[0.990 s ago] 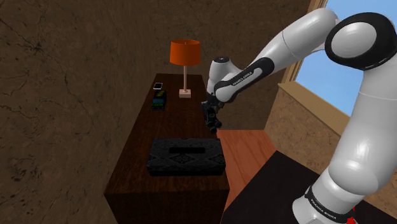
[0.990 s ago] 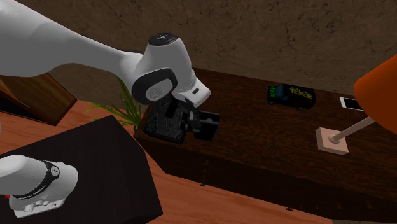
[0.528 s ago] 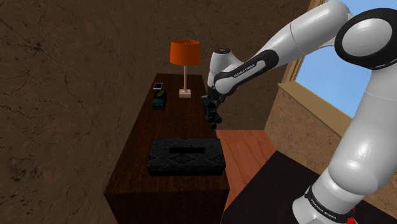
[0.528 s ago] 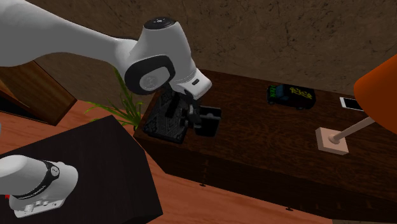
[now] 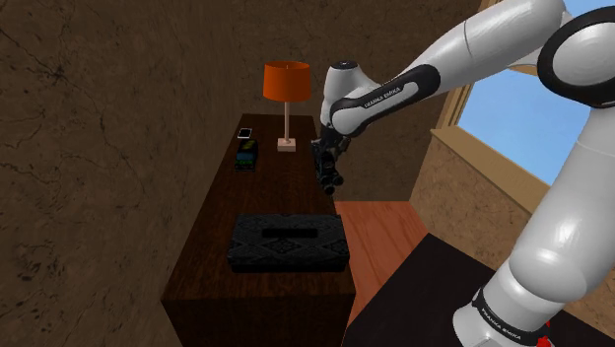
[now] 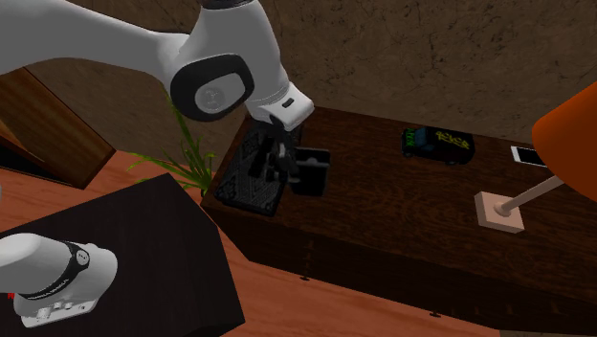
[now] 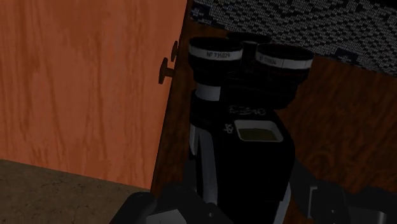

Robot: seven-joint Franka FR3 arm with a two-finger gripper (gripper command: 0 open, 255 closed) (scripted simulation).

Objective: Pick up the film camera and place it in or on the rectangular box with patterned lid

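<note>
Gripper (image 5: 329, 175) higher than before — film camera (image 7: 245, 137) in its clasp

Arm (image 5: 434, 74): white with dark joints, stretched from two o'clock of the frame toward its centre.
Gripper (image 5: 326, 170): black, pointing down, clamped on a black film camera (image 5: 332, 183), held in the air at one o'clock of the box.
Box (image 5: 288, 244): black, rectangular, patterned top, flat on the near end of a dark wooden cabinet (image 5: 266, 197).
Lamp (image 5: 286, 81): orange shade, at twelve o'clock of the box, on the cabinet's far end.
Small dark object (image 5: 246, 155): at nine o'clock of the lamp's foot.
Stand (image 5: 424, 296): black, at five o'clock of the frame.
Window (image 5: 512, 113): blue sky, at three o'clock.
</note>
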